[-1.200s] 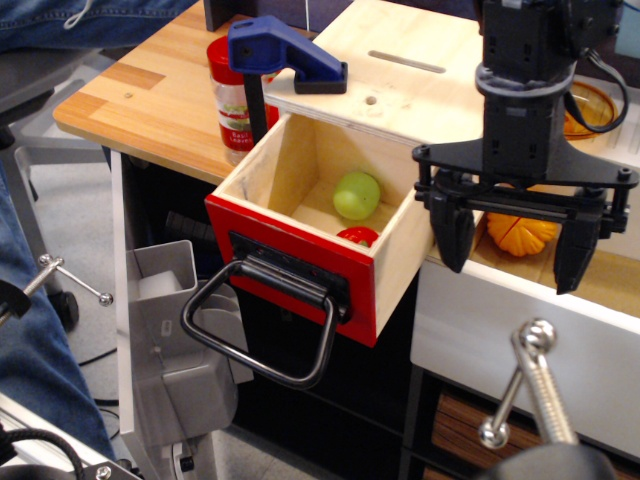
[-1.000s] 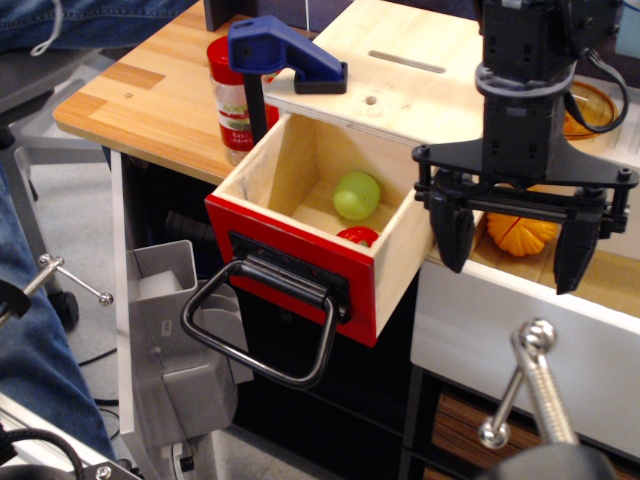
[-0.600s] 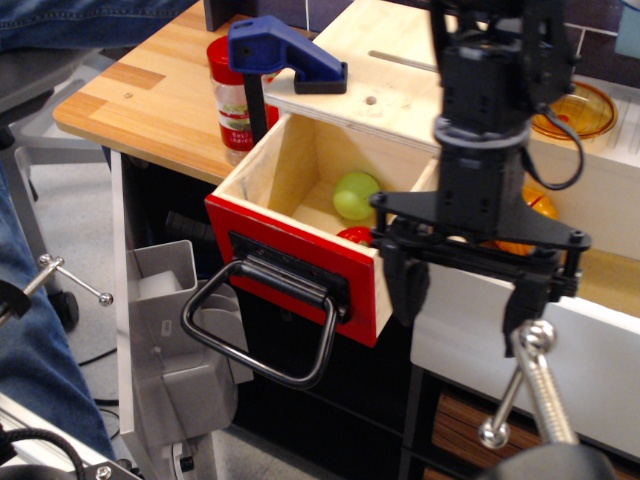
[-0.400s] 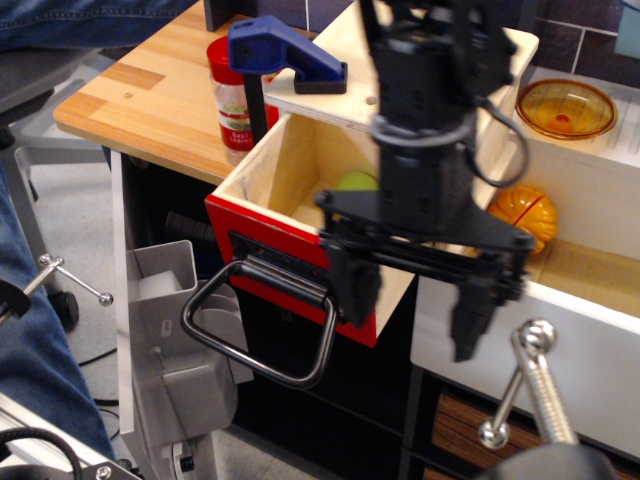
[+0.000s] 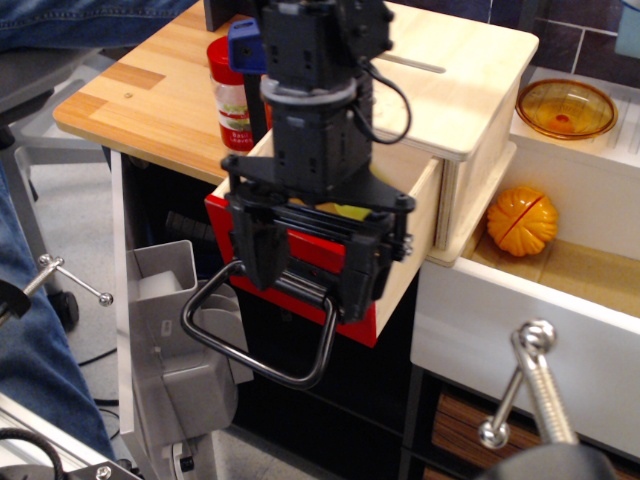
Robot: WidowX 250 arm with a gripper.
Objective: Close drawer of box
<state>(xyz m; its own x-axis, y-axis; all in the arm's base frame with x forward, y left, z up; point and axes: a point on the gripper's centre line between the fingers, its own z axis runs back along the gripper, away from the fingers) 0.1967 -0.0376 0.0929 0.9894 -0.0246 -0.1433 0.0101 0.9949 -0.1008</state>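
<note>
Nearest the camera, the large black metal loop handle (image 5: 262, 335) hangs off the glossy red front panel of the light plywood drawer (image 5: 405, 275), drooping down and toward the lower left. The drawer is not closed: it stands pulled well out of the pale plywood cube-like box (image 5: 470, 75), with its side wall exposed along most of its length. Judged progress: approach stage only; the whole push remains. The black robot gripper (image 5: 318, 272) hangs directly over the red front, its fingers (image 5: 257, 250) spread wide and pointing down, one on each side of the handle's mounting; they hold nothing, and contact with the panel cannot be confirmed. The drawer's long axis runs from lower left to upper right, red face pointing lower left toward the camera, so closing likely calls for a push up and to the right into the box. Something yellow-green shows in the drawer behind the gripper. The box sits on the wooden desk (image 5: 150, 95), farther back, slot on top.
</note>
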